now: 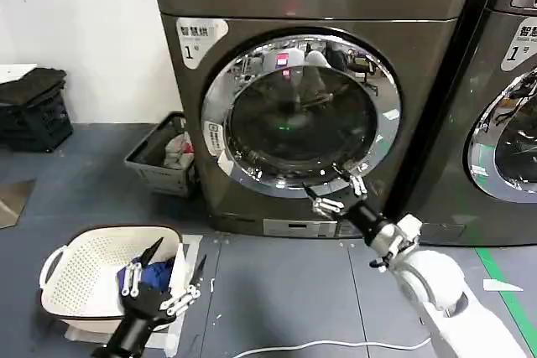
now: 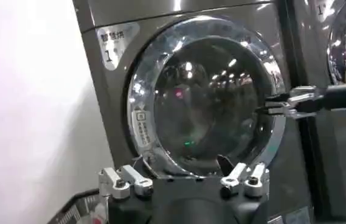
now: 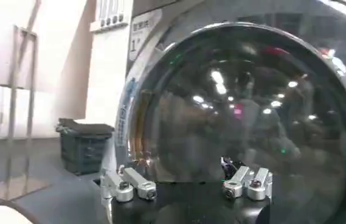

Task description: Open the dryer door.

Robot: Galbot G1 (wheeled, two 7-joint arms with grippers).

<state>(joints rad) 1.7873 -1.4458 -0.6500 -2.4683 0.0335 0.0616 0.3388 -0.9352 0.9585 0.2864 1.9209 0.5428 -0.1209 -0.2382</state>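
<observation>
dryer door point(image 1: 300, 115) closed, chrome ring, dark glass; right pincer point(image 1: 344, 193) spread at lower rim; left pincer point(image 1: 172, 276) spread

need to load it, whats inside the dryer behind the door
The door is shut; its dark glass shows mostly room reflections and a small green light. The drum's contents cannot be seen.

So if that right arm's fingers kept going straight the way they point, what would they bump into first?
Most likely the dryer door: the right gripper, fingers open, points at its dark glass, close in front. How much gap remains is hard to judge.
</observation>
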